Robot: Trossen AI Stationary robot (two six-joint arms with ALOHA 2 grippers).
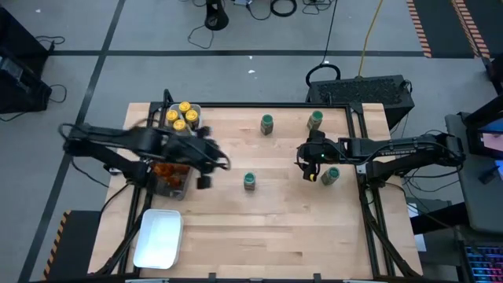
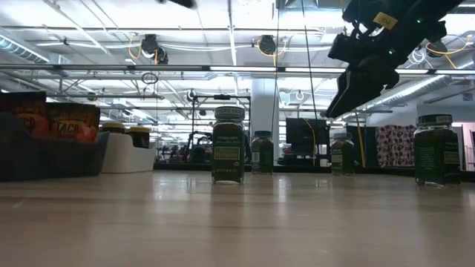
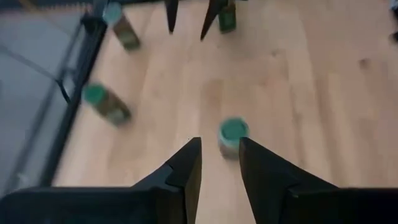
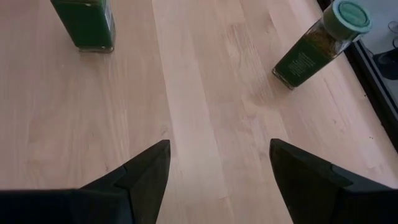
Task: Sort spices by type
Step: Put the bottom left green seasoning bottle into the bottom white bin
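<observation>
So, four green-lidded jars stand upright on the worktop; yellow-lidded jars [image 1: 181,115] & orange packets [image 1: 169,171] sit in trays at the left edge. Left gripper [image 1: 206,174] hovers w/ fingers part-open, holding nothing; the middle green-lid jar [image 1: 250,181] stands just ahead of its tips, axis vertical. Right gripper [image 1: 309,168], fingers wide & empty, is nearer the jar by the right edge [image 1: 331,176]. Prob. each arm takes its nearest jar.

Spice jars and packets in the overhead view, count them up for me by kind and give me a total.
Green-lidded glass jars standing on the bare wood table: 4, for example
Yellow-lidded jars in the white tray at the table's far left corner: 4, for example
Orange-brown packets in the dark grey tray: a cluster partly hidden by the left arm, number unclear
Total countable: 8 jars
</observation>
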